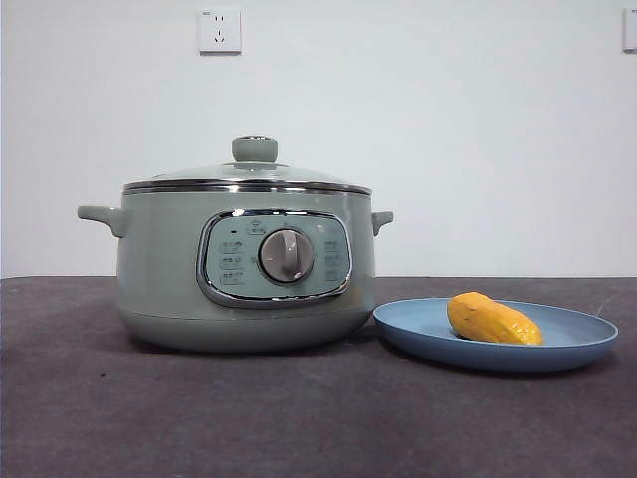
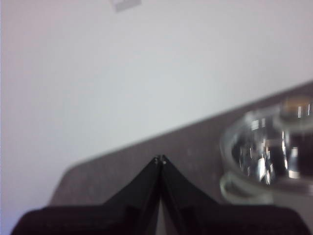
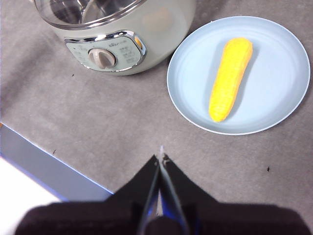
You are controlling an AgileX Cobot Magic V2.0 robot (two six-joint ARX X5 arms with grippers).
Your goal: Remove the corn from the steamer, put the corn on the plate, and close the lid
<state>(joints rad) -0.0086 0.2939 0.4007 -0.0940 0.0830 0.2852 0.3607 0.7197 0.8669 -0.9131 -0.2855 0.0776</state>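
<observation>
Your corn point(image 1: 494, 320) lay on the plate point(image 1: 587, 351) beside the pot point(image 1: 169, 279), lid point(image 1: 199, 173) seated. Both claws, left point(image 2: 160, 159) and right point(image 3: 161, 157), were pinched closed, empty, clear above the counter point(image 1: 299, 418). Little could fail; only a careless retreat might have clipped the plate's rim.

Left tool closed above the counter, lid beside it

The left tool point(image 2: 160, 160) hung with its two black jaws pressed tip to tip, holding nothing. Beyond them the dark counter point(image 2: 195, 142) met a pale wall. Off to one side, blurred, the glass lid point(image 2: 266, 156) sat on the steamer point(image 2: 239, 191), apart from the tool.
</observation>
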